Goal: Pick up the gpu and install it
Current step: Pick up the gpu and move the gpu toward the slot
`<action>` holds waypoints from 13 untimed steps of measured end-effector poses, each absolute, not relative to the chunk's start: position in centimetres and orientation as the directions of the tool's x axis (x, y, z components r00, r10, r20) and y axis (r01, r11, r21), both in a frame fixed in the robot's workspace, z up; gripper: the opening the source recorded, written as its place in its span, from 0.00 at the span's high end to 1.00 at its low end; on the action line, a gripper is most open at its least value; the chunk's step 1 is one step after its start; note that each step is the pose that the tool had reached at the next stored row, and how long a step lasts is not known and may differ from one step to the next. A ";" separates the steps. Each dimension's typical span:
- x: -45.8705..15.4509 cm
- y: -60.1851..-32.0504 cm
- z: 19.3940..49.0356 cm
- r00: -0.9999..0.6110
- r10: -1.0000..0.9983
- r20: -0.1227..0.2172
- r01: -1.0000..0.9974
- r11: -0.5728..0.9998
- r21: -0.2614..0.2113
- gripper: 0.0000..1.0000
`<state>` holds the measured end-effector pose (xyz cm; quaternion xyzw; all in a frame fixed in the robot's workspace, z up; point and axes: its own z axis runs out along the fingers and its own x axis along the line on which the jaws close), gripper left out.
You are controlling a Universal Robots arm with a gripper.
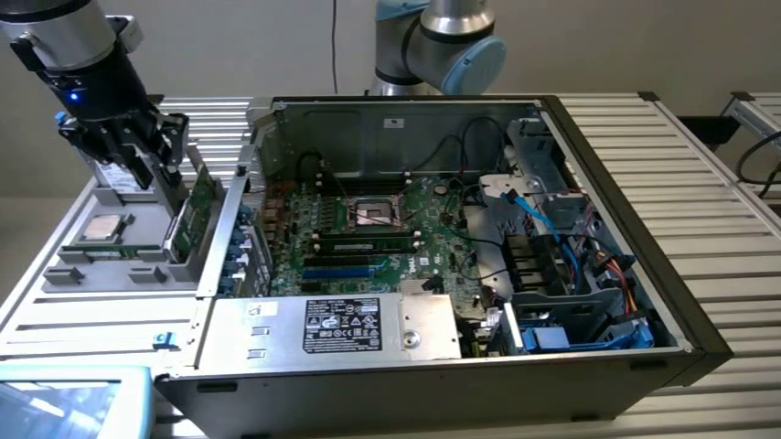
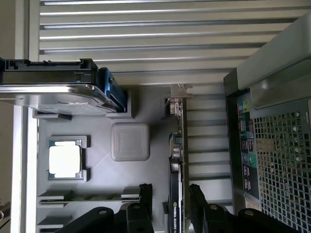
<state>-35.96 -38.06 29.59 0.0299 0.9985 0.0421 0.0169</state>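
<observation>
The gpu (image 1: 196, 218) is a green card standing on edge in the grey parts tray (image 1: 73, 274), beside the open computer case. In the wrist view the gpu (image 2: 177, 165) is seen edge-on, its silver bracket (image 2: 178, 99) at the end away from the gripper. My gripper (image 1: 168, 176) hangs just over the card's upper edge. The gripper (image 2: 170, 201) is open, one black finger (image 2: 145, 194) on one side of the card and the other finger (image 2: 195, 200) close on the other side. A gap shows between the first finger and the card.
The tray (image 2: 97, 124) also holds a silver drive (image 2: 53, 94), a processor chip (image 2: 64, 160) and a grey square block (image 2: 129, 141). The open case (image 1: 635, 274) with its green motherboard (image 1: 366, 229) lies to the exterior view's right of the tray; its rear panel (image 2: 272, 160) is near the card.
</observation>
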 end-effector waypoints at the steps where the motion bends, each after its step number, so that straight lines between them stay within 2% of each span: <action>1: -35.9 -38.1 29.5 -0.998 0.061 -0.032 0.058 0.995 0.082 0.56; 6: -35.7 -38.1 29.1 -0.997 0.060 -0.039 0.058 0.996 0.061 0.56; 13: -35.8 -38.1 27.9 -0.997 0.061 -0.040 0.058 0.997 0.059 0.56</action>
